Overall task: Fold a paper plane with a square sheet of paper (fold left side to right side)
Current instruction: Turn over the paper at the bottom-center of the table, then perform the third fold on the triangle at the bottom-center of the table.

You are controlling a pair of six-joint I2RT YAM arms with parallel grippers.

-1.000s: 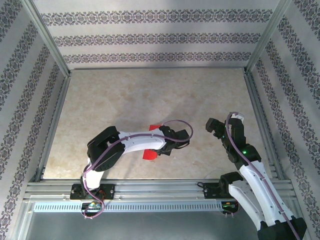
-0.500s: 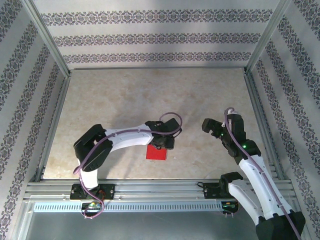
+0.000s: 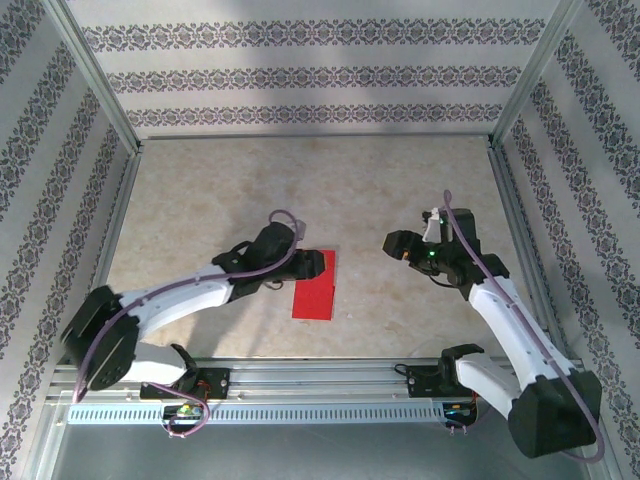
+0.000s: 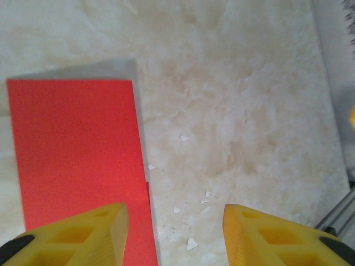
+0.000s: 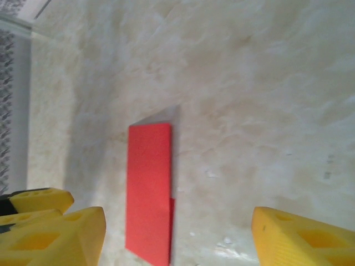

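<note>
Marbled table [image 3: 250,190], folded red paper [image 3: 315,286]

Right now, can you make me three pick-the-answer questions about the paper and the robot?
1. Where is the paper?
A) lying flat on the table
B) held up in the air
C) stuck on the back wall

2. What colour are the left arm's fingers?
A) blue
B) yellow
C) green

3. What shape is the paper in?
A) crumpled into a ball
B) folded into a narrow rectangle
C) torn into two separate pieces

Answers:
1 A, because the top view shows the red sheet flat on the tabletop.
2 B, because both tips look bright yellow in the left wrist view.
3 B, because it is a slim rectangle and a second layer peeks out along one edge in the right wrist view.
</note>
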